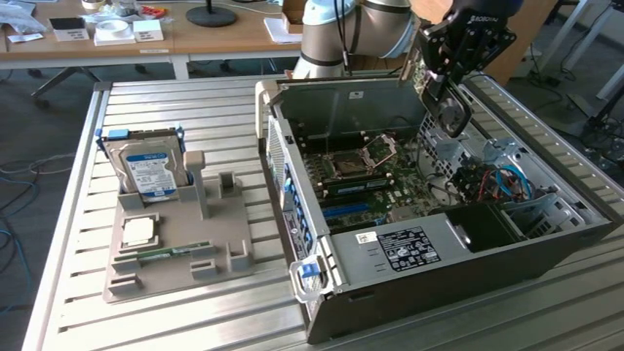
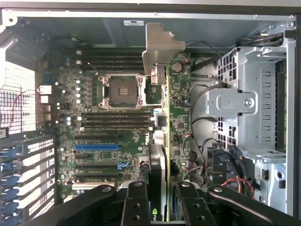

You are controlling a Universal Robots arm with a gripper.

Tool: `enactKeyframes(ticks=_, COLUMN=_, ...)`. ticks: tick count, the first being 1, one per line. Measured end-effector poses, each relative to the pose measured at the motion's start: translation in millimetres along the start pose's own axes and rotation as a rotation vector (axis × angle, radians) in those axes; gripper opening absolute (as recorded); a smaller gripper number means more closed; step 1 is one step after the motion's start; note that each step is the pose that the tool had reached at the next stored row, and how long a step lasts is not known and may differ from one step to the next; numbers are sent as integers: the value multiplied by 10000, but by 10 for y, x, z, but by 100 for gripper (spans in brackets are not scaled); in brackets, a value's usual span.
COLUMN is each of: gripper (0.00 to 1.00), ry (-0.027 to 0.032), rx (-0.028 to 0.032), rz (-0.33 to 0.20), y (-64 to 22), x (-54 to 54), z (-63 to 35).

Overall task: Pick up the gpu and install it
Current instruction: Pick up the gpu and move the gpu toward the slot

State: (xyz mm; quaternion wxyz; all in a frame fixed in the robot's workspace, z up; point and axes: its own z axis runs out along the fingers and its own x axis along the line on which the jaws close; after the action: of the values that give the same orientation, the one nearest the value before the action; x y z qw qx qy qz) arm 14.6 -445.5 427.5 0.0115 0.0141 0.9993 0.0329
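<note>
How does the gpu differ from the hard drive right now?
The gpu hangs in the gripper above the open case; the hard drive stands in a holder. The gpu is dark with a round fan; the hard drive is silver with a blue-white label. Both are on edge.

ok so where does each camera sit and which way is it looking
exterior view: off the arm, raised above the table, looking down at an angle at the open computer case; the arm and the claw gripping the gpu show over the case.
wrist view: on the wrist, looking down along the held gpu into the computer case; the claw shows clamped on the card.
shared: the gpu, the case and its cpu socket.
</note>
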Motion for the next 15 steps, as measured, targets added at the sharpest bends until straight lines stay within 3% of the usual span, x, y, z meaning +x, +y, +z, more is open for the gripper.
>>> enactKeyframes(ticks=6, gripper=27, ry=0, rx=0, rz=1, y=2, x=-70, z=2)
enactKeyframes(ticks=15, gripper=27, ry=0, rx=1, rz=1, y=2, x=-74, z=1)
